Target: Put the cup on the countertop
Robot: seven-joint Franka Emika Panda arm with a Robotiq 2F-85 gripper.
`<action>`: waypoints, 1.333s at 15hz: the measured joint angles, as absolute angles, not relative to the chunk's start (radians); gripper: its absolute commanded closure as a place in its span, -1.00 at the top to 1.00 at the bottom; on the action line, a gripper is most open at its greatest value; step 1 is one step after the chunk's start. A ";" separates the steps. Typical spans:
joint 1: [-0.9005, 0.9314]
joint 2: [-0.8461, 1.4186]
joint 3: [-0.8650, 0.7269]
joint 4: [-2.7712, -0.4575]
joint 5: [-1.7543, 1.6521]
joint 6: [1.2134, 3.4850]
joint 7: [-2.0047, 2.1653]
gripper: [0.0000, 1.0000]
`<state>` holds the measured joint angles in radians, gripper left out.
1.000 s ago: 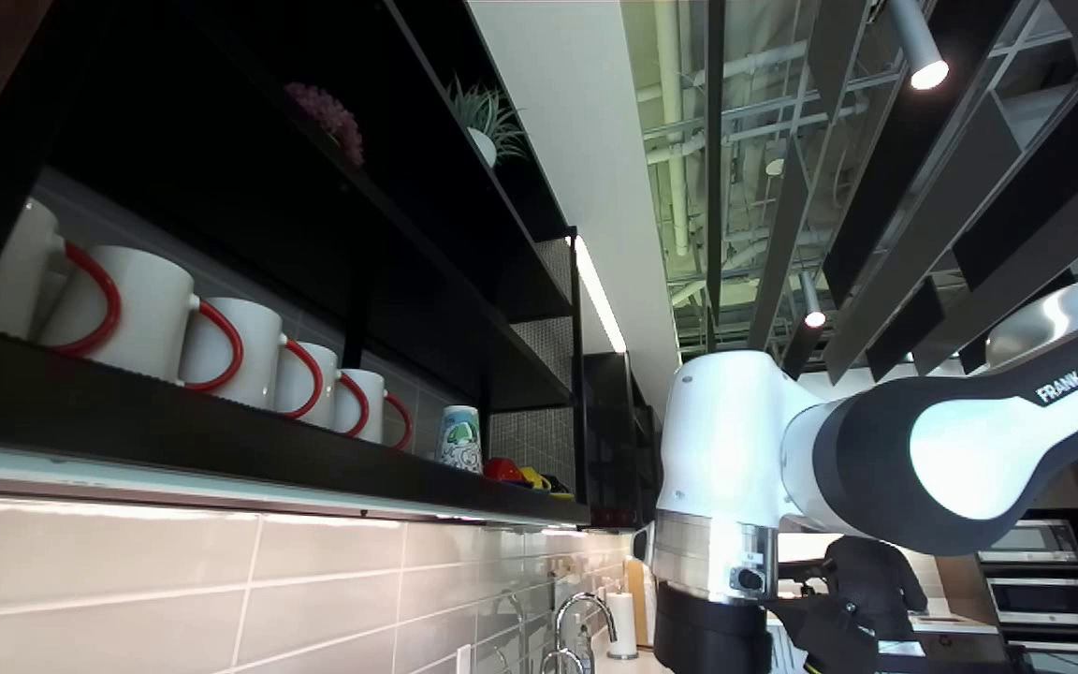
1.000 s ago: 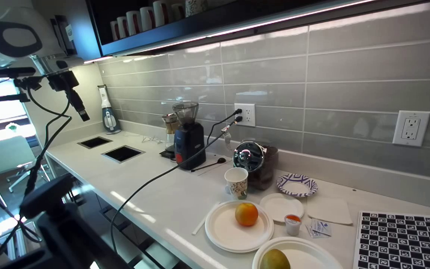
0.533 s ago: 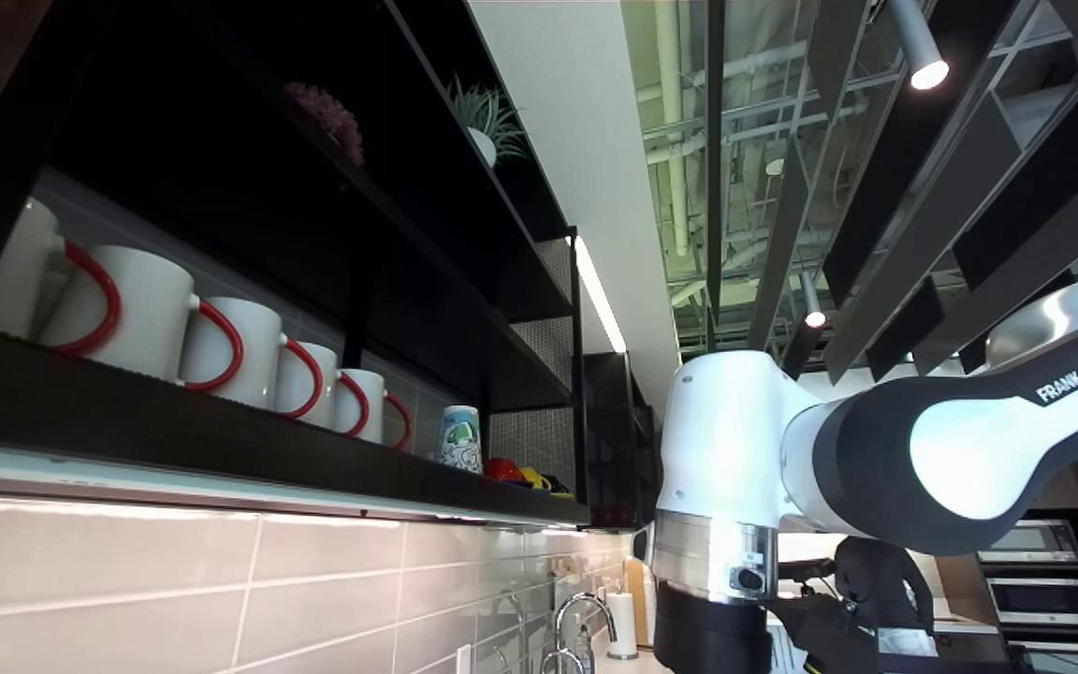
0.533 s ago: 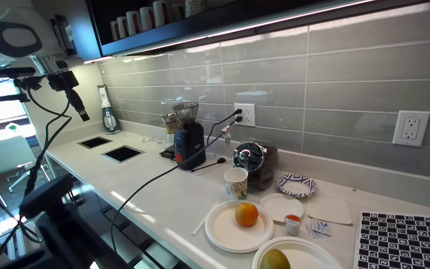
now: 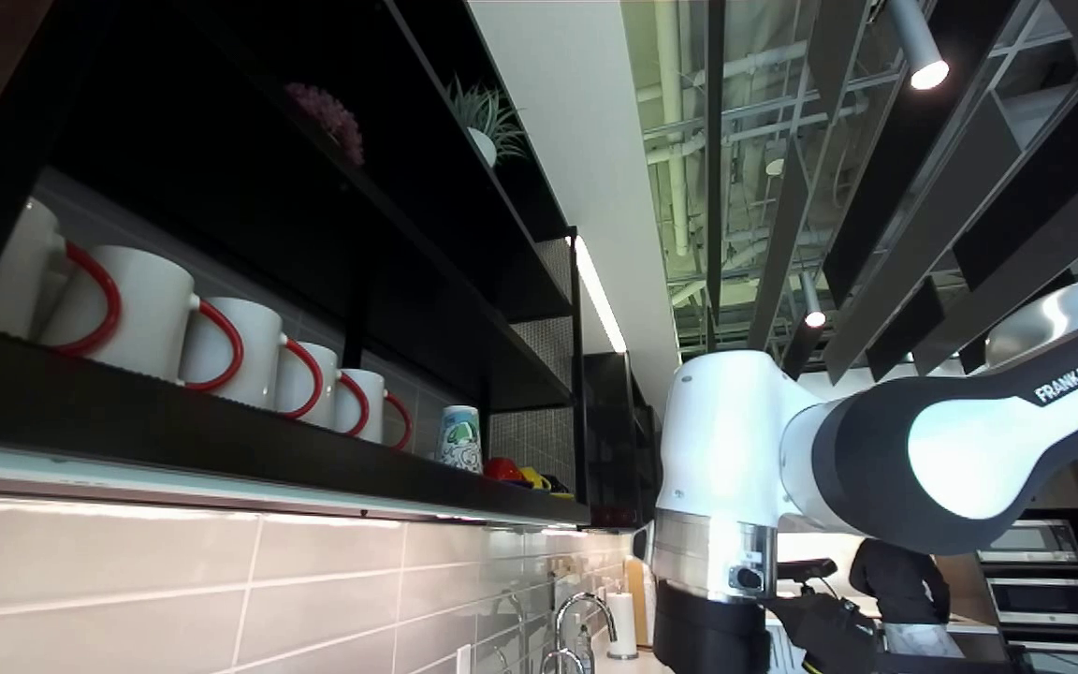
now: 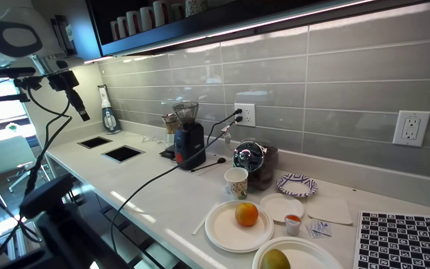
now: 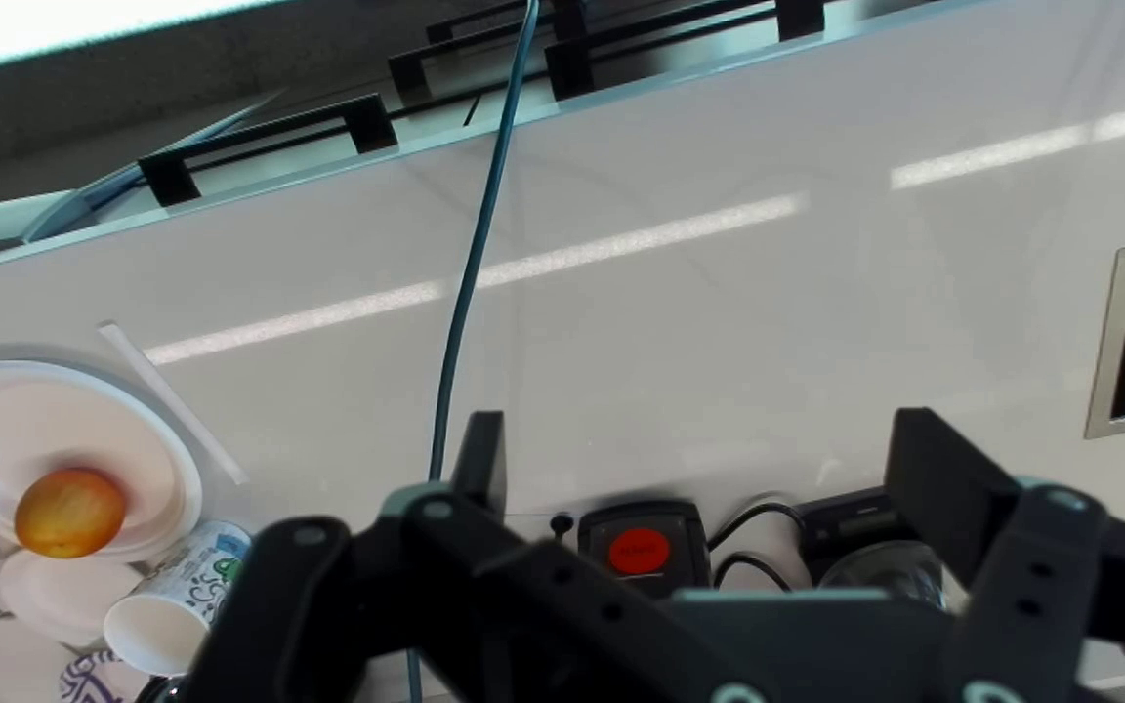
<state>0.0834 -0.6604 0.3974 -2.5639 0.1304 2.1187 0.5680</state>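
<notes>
A patterned cup (image 5: 459,438) with a pale teal-green top stands upside down on the shelf beside the white mugs (image 5: 310,384). In an exterior view its lower part shows at the top edge (image 6: 196,7). I cannot tell whether it is the cup of the task; no plain teal-green cup shows clearly. The white countertop (image 6: 185,198) runs below the shelf. My gripper (image 7: 701,420) is open, with nothing between its fingers (image 7: 948,488). It points down above the countertop, apart from everything. In an exterior view my gripper (image 6: 83,115) hangs at the left, below shelf height.
A paper cup (image 6: 237,184), a plate with an orange fruit (image 6: 246,215) and a jar (image 6: 265,168) stand on the countertop. A coffee grinder (image 6: 190,145) and its cable (image 6: 162,173) are nearer the gripper. The shelf edge (image 6: 155,43) overhangs. Two square openings (image 6: 123,153) lie left.
The arm, gripper and objects have not visibly moved. A person in dark clothes in the background has moved to the right in an exterior view.
</notes>
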 measured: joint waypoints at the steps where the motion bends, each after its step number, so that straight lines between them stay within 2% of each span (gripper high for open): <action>1: 0.080 -0.661 0.390 -2.563 0.124 2.119 0.572 1.00; 12: -0.091 -0.820 0.216 -2.463 -0.081 2.123 0.518 1.00; 20: -0.159 -0.774 0.167 -2.336 -0.212 2.238 0.359 1.00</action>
<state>-0.1589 -0.7738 0.1665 -2.3362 -0.2117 2.2376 0.3589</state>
